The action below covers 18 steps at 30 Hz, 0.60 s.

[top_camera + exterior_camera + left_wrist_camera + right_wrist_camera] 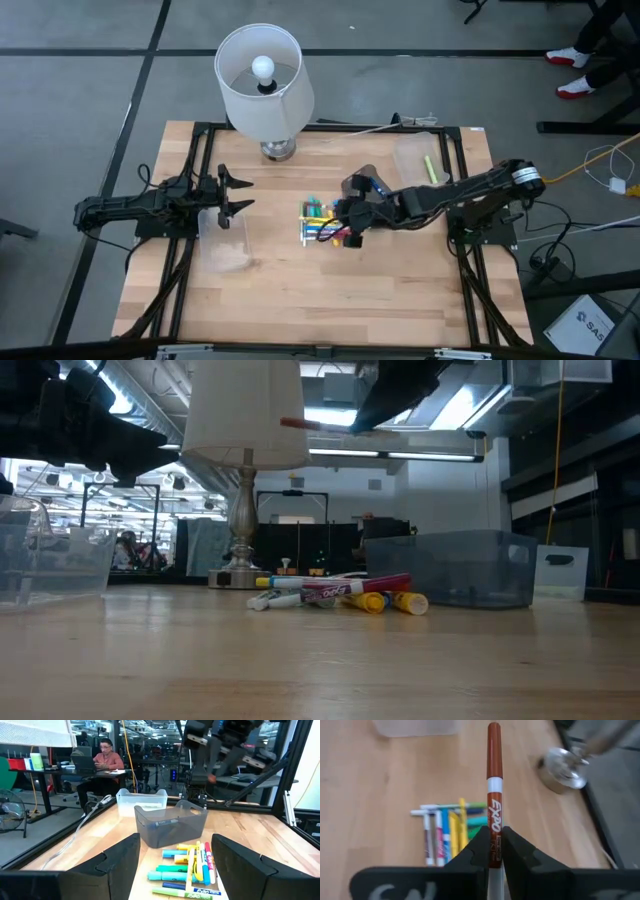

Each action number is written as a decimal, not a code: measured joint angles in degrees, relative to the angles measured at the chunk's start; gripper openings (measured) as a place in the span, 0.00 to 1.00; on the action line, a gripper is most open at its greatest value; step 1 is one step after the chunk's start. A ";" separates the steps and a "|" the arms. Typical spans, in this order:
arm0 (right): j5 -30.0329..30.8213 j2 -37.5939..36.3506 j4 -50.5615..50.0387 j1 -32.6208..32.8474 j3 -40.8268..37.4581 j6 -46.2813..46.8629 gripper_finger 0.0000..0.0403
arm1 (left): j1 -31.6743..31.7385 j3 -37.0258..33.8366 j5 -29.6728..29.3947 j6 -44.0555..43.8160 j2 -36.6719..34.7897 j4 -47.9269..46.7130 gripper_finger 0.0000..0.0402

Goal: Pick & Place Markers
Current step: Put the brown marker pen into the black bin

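Several markers (320, 222) in yellow, green, blue and pink lie in a loose pile on the wooden table's middle; the low view shows the pile (340, 595) resting flat. My right gripper (493, 832) hovers just right of and above the pile (450, 832), shut on a red-capped Expo marker (493, 780). That marker (297, 424) shows high above the table in the low view. At the table's left, my left gripper (234, 193) waits open and level, with nothing between its fingers (120, 860). My right gripper pinches the red marker's white barrel (494, 851) between its two fingers (479, 846), well behind the cap. The marker lies along the fingers and juts out past them, red cap end (493, 745) foremost. The fingers slant down from the table's right side. The marker is lifted clear.
A grey bin (365, 183) stands just beyond the pile. A clear bin (420, 160) at the far right holds a yellow-green marker, and another clear bin (228, 240) sits under my left gripper. A lamp (262, 85) stands at the far edge. A person sits beyond the table (105, 757).
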 joint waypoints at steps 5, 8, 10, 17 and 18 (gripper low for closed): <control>4.51 -1.87 -5.12 0.00 0.00 4.44 0.08 | 0.00 0.00 -0.01 -0.03 0.01 0.00 0.60; 7.21 -2.41 -8.18 0.00 0.00 7.27 0.09 | 0.02 0.00 -0.01 0.01 0.01 0.00 0.60; 9.03 -2.49 -10.32 0.00 0.00 9.38 0.09 | 0.00 0.00 -0.01 -0.03 0.00 0.02 0.60; 12.64 -2.51 -18.88 0.00 -0.01 19.60 0.08 | 0.01 0.00 -0.01 -0.01 0.00 0.01 0.60; 13.03 -2.51 -19.84 0.00 -0.01 20.98 0.08 | 0.01 0.00 -0.01 -0.03 0.00 0.02 0.60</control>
